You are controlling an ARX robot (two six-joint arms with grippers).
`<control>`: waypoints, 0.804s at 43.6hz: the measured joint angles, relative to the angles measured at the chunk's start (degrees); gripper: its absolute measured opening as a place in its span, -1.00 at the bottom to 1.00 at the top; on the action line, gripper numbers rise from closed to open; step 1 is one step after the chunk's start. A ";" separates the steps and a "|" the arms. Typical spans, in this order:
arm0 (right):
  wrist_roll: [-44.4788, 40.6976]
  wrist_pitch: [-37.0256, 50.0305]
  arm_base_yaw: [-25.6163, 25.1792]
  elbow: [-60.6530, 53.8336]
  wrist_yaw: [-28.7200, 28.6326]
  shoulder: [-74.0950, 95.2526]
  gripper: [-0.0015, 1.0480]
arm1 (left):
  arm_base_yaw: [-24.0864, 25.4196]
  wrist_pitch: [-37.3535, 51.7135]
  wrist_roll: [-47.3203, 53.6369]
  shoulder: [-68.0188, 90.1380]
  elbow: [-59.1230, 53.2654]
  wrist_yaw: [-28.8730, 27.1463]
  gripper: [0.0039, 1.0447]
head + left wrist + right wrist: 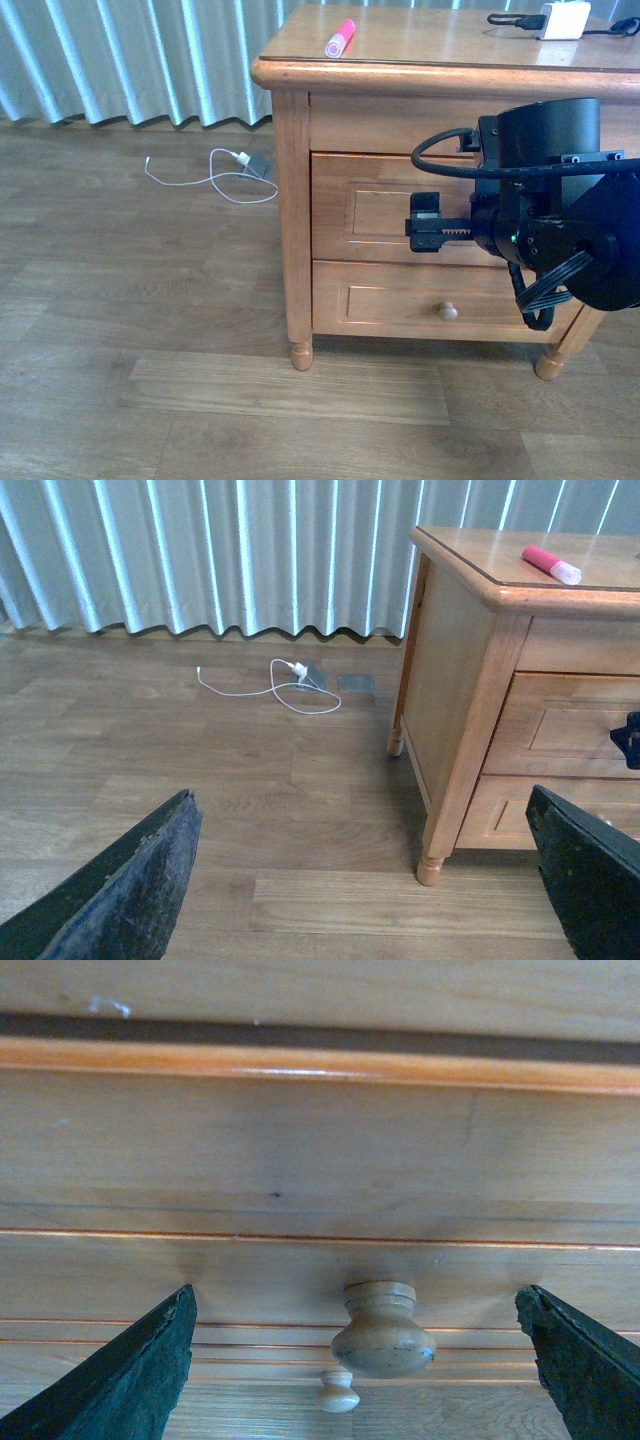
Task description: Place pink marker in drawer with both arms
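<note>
R gripper (418, 224) is right up at the top drawer (365, 210), pointing at its front panel. Jaws spread wide, nothing in them. On the R wrist cam the round knob (383, 1330) sits between the two fingers (130, 1375), roughly mid-gap, touching neither. Drawer's shut, front flush w/ the cabinet (290, 200). Just past the knob you can see the smaller-looking knob of the lower drawer (400, 295).

Pink marker (340, 38) lies on its side on the cabinet top, near the front-left corner, pale cap end toward the front edge. It's well apart from both grippers.

White charger block (563, 20) w/ black cable sits at the far right of the top.

L gripper (360, 800) is high, out past the cabinet's left side, over the wood floor (250, 810). Jaws wide apart too, empty. White cord (225, 178) lies looped on the floor near the curtain (120, 60).
</note>
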 joint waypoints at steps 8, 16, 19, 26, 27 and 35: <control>-0.44 -0.04 -0.04 0.28 0.20 0.66 0.83 | 0.00 0.00 0.00 0.00 0.00 0.00 0.89; -0.57 -0.09 -0.26 0.37 0.33 0.98 0.48 | 0.00 0.00 0.00 0.00 0.00 0.00 0.89; -0.85 -0.15 -0.39 0.42 0.33 1.07 0.31 | 0.00 0.00 0.00 0.00 0.00 0.00 0.89; -1.09 -0.55 -0.70 0.42 -0.09 1.11 -0.29 | 0.00 0.00 0.00 0.00 0.00 0.00 0.89; -1.09 -0.52 -0.72 0.28 -0.44 1.11 -0.40 | 0.00 0.00 0.00 0.00 0.00 0.00 0.89; -0.94 -0.20 -0.87 -3.34 -2.67 -1.03 -0.55 | 0.00 0.00 0.00 0.00 0.00 0.00 0.89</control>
